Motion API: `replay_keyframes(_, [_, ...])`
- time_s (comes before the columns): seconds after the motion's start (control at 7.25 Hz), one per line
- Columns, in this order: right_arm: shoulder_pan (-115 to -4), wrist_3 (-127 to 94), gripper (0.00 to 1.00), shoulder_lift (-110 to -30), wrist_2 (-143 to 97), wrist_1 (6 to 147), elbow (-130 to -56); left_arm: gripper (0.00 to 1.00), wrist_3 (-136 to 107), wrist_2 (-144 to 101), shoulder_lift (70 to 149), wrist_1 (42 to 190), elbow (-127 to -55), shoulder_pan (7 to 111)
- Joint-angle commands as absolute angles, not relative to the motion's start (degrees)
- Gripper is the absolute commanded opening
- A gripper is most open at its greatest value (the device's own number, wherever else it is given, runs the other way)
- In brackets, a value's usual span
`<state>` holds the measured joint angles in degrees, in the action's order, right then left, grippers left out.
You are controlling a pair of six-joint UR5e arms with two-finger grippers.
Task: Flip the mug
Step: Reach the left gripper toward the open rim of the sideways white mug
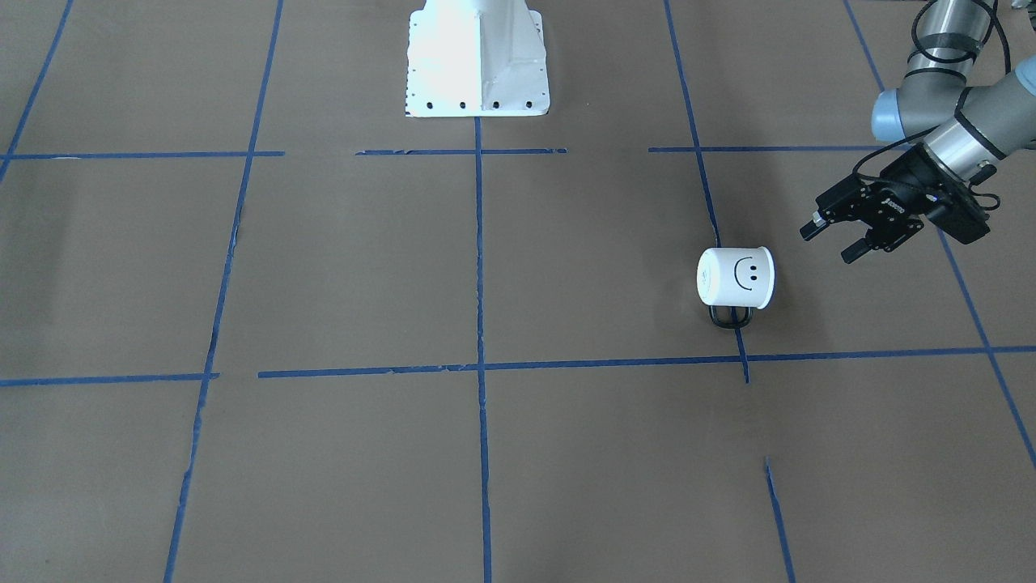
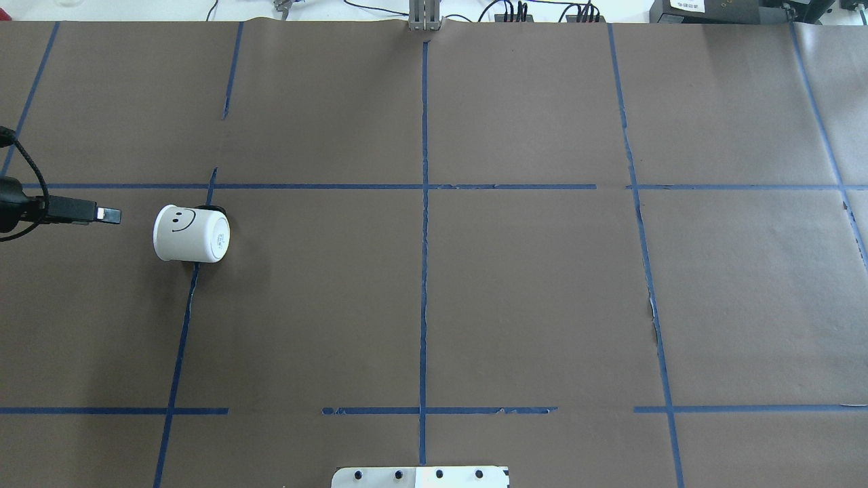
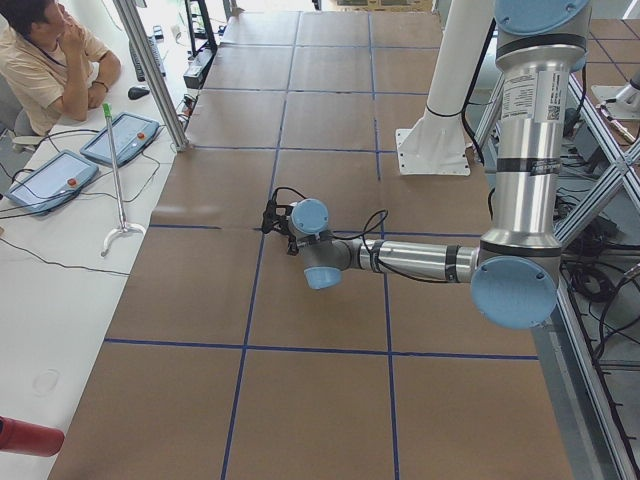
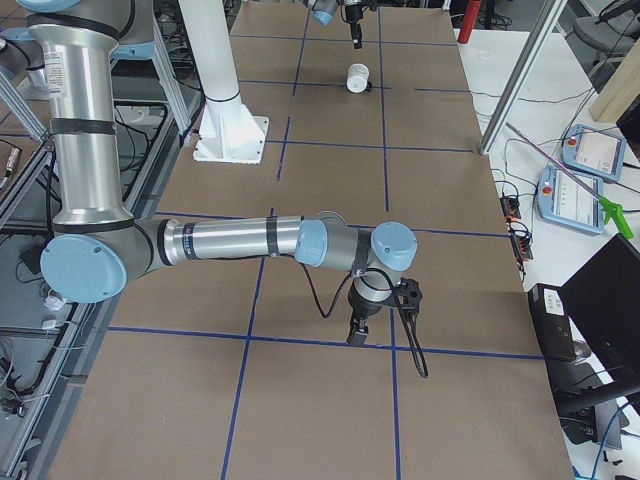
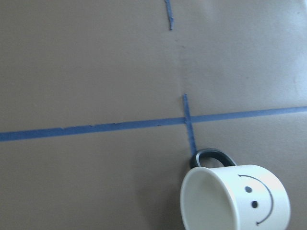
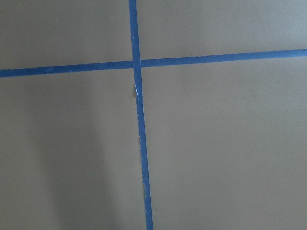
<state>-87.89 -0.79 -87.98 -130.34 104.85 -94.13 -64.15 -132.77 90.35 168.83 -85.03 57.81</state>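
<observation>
The white mug [image 1: 735,278] with a black smiley face lies on its side on the brown paper. Its thin black handle [image 1: 731,317] rests on the table on the side away from the robot. Its base points to the table's middle and its mouth faces my left gripper. The mug also shows in the overhead view [image 2: 191,234], the right side view [image 4: 356,77] and the left wrist view [image 5: 235,199]. My left gripper [image 1: 827,244] is open and empty, a short way from the mug's mouth and above the table. My right gripper [image 4: 356,335] hangs low over the paper far from the mug; it is open.
The white robot pedestal [image 1: 477,57] stands at the table's robot-side edge. Blue tape lines [image 2: 424,271] grid the brown paper. A seated operator [image 3: 45,50] and teach pendants [image 3: 50,178] are at a side bench beyond the table.
</observation>
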Motion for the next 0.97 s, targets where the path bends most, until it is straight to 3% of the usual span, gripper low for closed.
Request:
replay_keyframes(0.0, [-87.89,-0.79,1.00,-87.98,-130.34,104.85,-94.13,1.00,-69.76,-132.63,91.84,180.06,-78.76,57.30])
replay_keyframes(0.41, [-87.89,-0.79,1.00,-87.98,-130.34,104.85,-94.13,1.00,-78.29,-122.28,94.38,188.96,-72.70,54.76])
replay_keyframes(0.83, [-87.89,-0.79,1.00,-87.98,-130.34,104.85,-94.13,1.00,-88.49,-113.03,94.75,195.89,-72.33,47.74])
